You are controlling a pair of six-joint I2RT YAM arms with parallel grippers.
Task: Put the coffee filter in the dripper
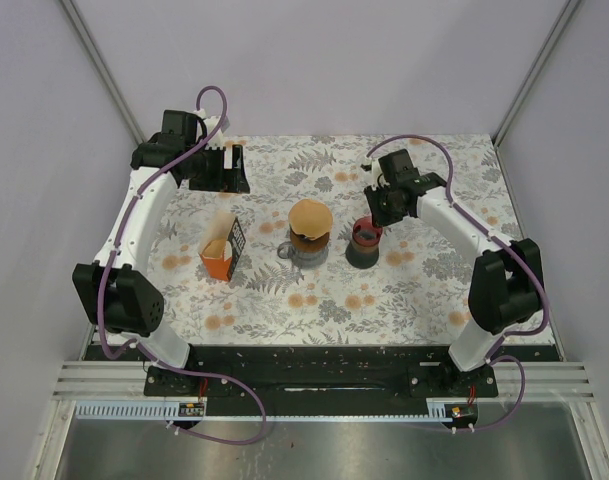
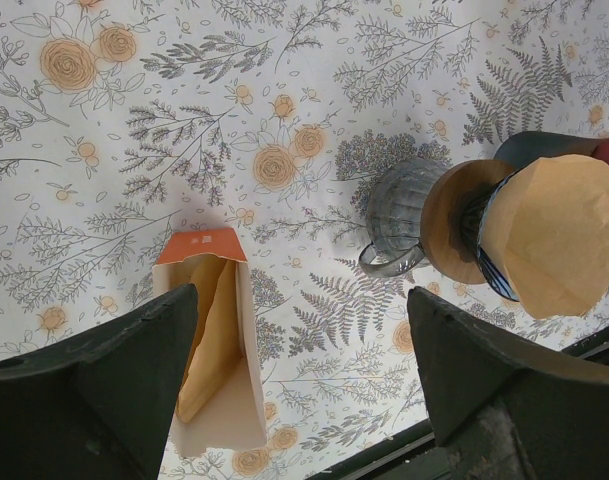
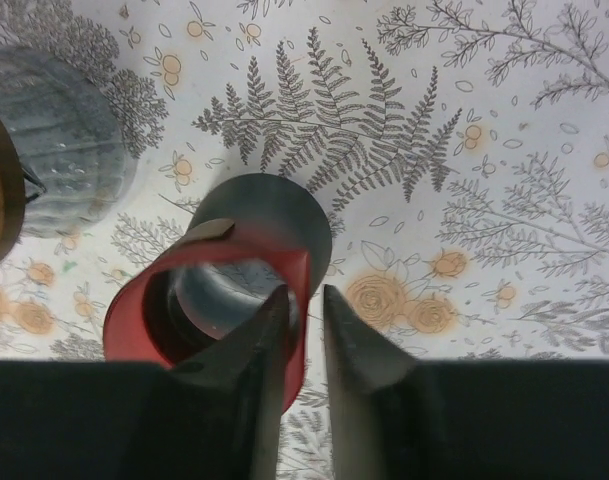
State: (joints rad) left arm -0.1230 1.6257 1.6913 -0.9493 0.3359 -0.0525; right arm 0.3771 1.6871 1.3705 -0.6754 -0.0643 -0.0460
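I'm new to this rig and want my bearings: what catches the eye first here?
The tan filter sitting atop the glass carafe in the middle of the scene stands out most. Right of it is a red cup, whose rim the right fingers appear to pinch. Left of it stands an open orange box of filters.

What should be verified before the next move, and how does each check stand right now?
1. Left gripper open: ok.
2. Filter box upright, filters showing in its open top: ok.
3. Brown filter sitting atop the glass carafe: ok; how deep it sits, cannot tell.
4. Right gripper holding the red cup: fingers close together with the rim between them; actual contact, cannot tell.
5. Left gripper clear of box and carafe: ok.
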